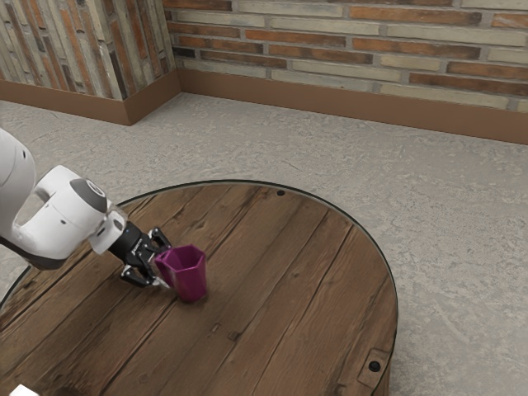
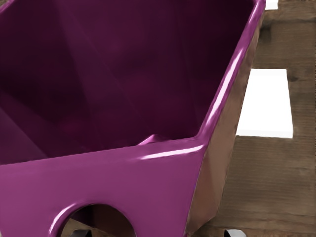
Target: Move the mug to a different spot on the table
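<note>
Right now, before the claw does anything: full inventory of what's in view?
mug: one, purple, angular, upright on the table toward the exterior view's left, handle side toward the claw
table: one, round, dark brown wooden planks with a dark rim, under everything
white flat rectangles: two in the wrist view, white, lying on the table beside the mug; what they are I cannot tell
brick wall: two faces meeting at a corner, red-brown and beige, behind the table
baseboard: one strip, brown, along the foot of the wall
floor: grey, speckled, around the table
arm: one, white, coming in from the exterior view's left
claw: one, black, low over the table, right at the mug's side
</note>
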Tool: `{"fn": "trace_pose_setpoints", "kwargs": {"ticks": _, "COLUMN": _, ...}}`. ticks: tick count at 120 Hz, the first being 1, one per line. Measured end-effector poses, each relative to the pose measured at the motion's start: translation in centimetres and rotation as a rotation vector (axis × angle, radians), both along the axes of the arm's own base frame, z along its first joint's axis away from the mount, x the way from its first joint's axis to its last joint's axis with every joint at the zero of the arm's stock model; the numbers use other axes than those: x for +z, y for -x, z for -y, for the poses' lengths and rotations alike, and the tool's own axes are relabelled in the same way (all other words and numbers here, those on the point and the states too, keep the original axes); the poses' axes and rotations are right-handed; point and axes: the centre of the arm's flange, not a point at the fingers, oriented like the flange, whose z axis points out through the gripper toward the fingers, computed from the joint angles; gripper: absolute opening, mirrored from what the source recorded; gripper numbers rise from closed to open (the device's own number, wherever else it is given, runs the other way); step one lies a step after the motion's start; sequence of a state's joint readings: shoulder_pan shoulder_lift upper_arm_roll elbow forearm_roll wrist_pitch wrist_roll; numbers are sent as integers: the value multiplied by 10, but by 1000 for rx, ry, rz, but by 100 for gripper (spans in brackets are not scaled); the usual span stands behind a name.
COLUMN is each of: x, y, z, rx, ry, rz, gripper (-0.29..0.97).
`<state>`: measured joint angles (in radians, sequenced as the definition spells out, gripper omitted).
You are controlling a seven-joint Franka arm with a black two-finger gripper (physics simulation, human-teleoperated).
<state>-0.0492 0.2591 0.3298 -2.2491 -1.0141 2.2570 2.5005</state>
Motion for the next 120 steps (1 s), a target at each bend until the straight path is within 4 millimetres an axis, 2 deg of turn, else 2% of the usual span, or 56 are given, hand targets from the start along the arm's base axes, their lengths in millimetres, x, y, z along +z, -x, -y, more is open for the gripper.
{"fn": "trace_pose_setpoints", "kwargs": {"ticks": 13, "x": 2, "y": 0, "z": 0, "rx": -4, "ry": 0, "rz": 2, "gripper": 44}}
{"fn": "trace_pose_setpoints", "kwargs": {"ticks": 27, "x": 10, "y": -1, "z": -3, "rx": -3, "ry": -1, "rz": 16, "gripper": 54}}
{"fn": "trace_pose_setpoints", "kwargs": {"ticks": 49, "x": 36, "y": 3, "z": -18, "rx": 7, "ry": -11, "rz": 56, "gripper": 62}}
{"fn": "trace_pose_setpoints", "kwargs": {"ticks": 67, "x": 60, "y": 15, "z": -41, "rx": 20, "ry": -34, "rz": 78, "gripper": 65}}
{"fn": "trace_pose_setpoints", "kwargs": {"ticks": 73, "x": 84, "y": 17, "z": -45, "rx": 5, "ry": -59, "rz": 106, "gripper": 66}}
{"fn": "trace_pose_setpoints", "kwargs": {"ticks": 81, "x": 126, "y": 14, "z": -49, "rx": -33, "ry": -131, "rz": 140, "gripper": 66}}
{"fn": "trace_pose_setpoints", "kwargs": {"ticks": 90, "x": 191, "y": -6, "z": -59, "rx": -71, "ry": -276, "rz": 153, "gripper": 67}}
{"fn": "trace_pose_setpoints", "kwargs": {"ticks": 97, "x": 250, "y": -25, "z": -57, "rx": -70, "ry": -380, "rz": 123, "gripper": 67}}
{"fn": "trace_pose_setpoints", "kwargs": {"ticks": 111, "x": 333, "y": -65, "z": -23, "rx": 55, "ry": -483, "rz": -11, "gripper": 67}}
{"fn": "trace_pose_setpoints", "kwargs": {"ticks": 116, "x": 351, "y": -76, "z": 0, "rx": 106, "ry": -492, "rz": -53, "gripper": 68}}
{"fn": "trace_pose_setpoints", "kwargs": {"ticks": 120, "x": 355, "y": -84, "z": 29, "rx": 127, "ry": -491, "rz": -93, "gripper": 68}}
